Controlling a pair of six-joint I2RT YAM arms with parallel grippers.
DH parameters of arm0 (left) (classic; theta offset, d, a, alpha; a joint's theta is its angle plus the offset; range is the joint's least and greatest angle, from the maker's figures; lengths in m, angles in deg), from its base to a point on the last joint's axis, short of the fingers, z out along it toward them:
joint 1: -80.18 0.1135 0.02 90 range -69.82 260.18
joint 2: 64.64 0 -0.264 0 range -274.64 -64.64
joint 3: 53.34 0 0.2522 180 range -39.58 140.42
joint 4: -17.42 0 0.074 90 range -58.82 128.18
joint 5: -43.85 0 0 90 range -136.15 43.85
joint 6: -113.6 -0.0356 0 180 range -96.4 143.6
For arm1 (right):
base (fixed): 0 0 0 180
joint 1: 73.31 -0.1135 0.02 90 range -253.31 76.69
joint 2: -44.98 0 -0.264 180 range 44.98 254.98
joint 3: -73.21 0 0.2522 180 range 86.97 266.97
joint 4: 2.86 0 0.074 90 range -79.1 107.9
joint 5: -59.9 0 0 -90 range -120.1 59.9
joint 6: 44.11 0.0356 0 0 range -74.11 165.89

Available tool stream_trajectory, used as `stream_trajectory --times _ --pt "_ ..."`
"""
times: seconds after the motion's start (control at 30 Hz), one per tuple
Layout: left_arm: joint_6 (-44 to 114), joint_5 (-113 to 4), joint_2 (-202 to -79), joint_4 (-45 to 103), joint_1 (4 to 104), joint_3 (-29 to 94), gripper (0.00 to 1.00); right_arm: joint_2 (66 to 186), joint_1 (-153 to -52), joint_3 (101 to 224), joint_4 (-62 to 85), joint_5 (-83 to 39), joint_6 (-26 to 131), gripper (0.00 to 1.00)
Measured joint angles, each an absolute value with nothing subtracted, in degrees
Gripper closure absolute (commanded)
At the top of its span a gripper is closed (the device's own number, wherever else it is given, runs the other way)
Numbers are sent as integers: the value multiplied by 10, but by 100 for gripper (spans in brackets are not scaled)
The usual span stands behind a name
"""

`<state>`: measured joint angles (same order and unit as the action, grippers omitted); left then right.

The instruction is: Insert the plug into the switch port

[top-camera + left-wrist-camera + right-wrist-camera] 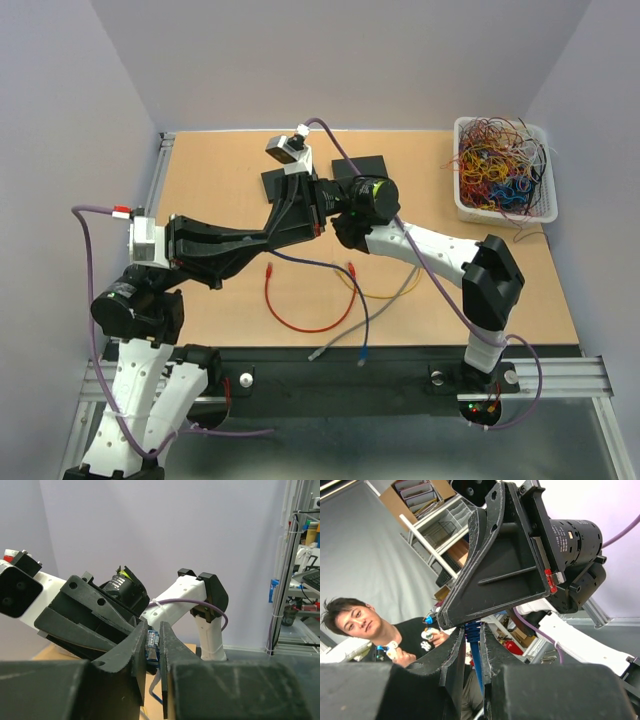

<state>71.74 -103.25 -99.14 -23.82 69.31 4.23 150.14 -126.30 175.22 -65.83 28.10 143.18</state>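
Left gripper (153, 636) pinches the blue plug (151, 649), right gripper (472, 641) pinches the blue cable (475, 662) just beside it; opposed pulling may wrench the plug askew.

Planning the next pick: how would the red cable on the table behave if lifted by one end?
The red cable lies in a loose loop, so it probably droops floppily. It looks thin, so likely light and easy to drag.

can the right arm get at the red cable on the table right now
Probably not yet. The red cable lies uncovered on the table, but the right gripper is shut on the blue cable, meeting the left gripper above the table, so its jaws are not free.
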Motion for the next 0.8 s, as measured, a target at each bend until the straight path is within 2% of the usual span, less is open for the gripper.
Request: stream_trajectory --times 0.13,0.17,0.2,0.27,0.3,0.33,0.4,0.6,0.8 --pt "706 -1026 -986 -221 693 42 100 1502 -1263 1752 -658 279 1431 98" --pt "701 -1022 -984 -213 693 42 100 1502 -1263 1752 -658 278 1431 94" --pt "695 -1018 -981 -206 693 42 100 1502 -1263 1752 -658 277 1431 76" --pt "687 -1013 -976 -194 693 42 100 1504 -1263 1752 -657 273 1432 59" --pt "682 -1009 -974 -185 693 42 100 1504 -1263 1752 -656 273 1428 44" --pt "676 -1005 -972 -177 693 43 100 1505 -1263 1752 -654 273 1427 40" --pt "663 -998 -970 -154 690 49 100 1511 -1259 1752 -647 272 1421 36" --pt "611 -967 -971 -31 690 77 100 1511 -1232 1747 -636 274 1397 36" --pt "570 -905 -997 116 690 110 100 1423 -1180 1664 -619 293 1260 39"
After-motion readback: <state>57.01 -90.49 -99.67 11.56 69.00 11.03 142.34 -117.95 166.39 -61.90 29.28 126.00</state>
